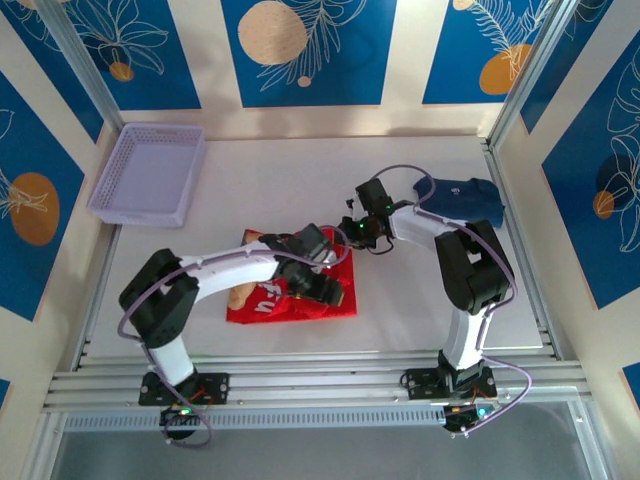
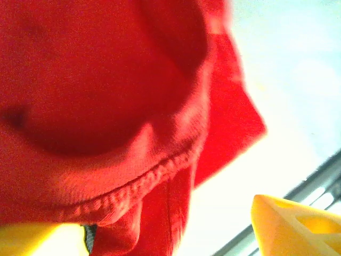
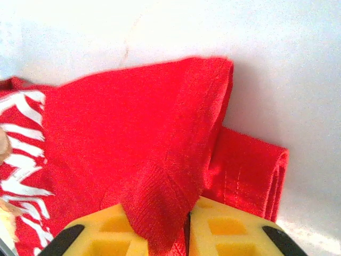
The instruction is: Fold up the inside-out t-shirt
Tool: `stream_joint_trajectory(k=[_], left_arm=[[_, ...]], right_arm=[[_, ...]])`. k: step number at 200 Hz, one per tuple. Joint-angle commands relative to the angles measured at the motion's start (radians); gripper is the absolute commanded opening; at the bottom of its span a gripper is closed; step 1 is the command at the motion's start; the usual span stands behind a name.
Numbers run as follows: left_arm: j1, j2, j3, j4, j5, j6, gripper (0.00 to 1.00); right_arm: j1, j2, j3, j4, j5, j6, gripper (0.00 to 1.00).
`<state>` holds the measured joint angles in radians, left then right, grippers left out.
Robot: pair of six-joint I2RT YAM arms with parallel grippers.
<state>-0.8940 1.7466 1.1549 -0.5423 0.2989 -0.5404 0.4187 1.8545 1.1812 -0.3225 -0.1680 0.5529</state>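
The inside-out t-shirt (image 1: pixel 285 300) lies as a bunched red heap near the table's middle, with white print showing on part of it (image 3: pixel 21 138). My right gripper (image 3: pixel 186 232) is at the heap's far right corner (image 1: pixel 354 233). Its yellow fingers (image 3: pixel 234 226) are shut on a raised fold of the red cloth (image 3: pixel 160 208). My left gripper (image 1: pixel 322 286) sits over the heap's right side. In the left wrist view its yellow fingertips (image 2: pixel 293 224) stand wide apart. A hemmed edge of the t-shirt (image 2: pixel 133 186) drapes near the left one, and bare table shows beside the right one.
A dark navy garment (image 1: pixel 462 200) lies at the back right of the table. A lavender mesh basket (image 1: pixel 150 172) stands at the back left. Metal rails (image 1: pixel 320 380) run along the near edge, and patterned walls close in the sides.
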Motion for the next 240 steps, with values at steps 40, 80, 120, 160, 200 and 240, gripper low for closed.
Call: stream_joint_trajectory(k=[40, 80, 120, 160, 200, 240], left_arm=[[-0.104, 0.075, 0.182, 0.119, 0.123, 0.007, 0.77], [-0.106, -0.014, 0.176, 0.102, 0.095, 0.045, 0.82], [-0.046, -0.247, 0.023, 0.043, -0.027, 0.06, 0.83], [0.174, -0.461, -0.154, 0.043, -0.039, -0.013, 0.84], [0.264, -0.521, -0.189, 0.023, -0.039, -0.016, 0.84], [0.267, -0.52, -0.218, 0.031, -0.027, -0.024, 0.84]], right_arm=[[-0.069, 0.037, 0.095, -0.106, -0.106, -0.051, 0.3], [-0.111, -0.038, 0.071, -0.17, -0.075, -0.085, 0.48], [-0.122, -0.297, -0.154, -0.173, -0.113, -0.049, 0.55], [0.033, -0.414, -0.382, -0.048, -0.183, 0.079, 0.53], [0.084, -0.368, -0.422, 0.02, -0.145, 0.115, 0.53], [0.112, -0.296, -0.418, 0.078, -0.133, 0.125, 0.51]])
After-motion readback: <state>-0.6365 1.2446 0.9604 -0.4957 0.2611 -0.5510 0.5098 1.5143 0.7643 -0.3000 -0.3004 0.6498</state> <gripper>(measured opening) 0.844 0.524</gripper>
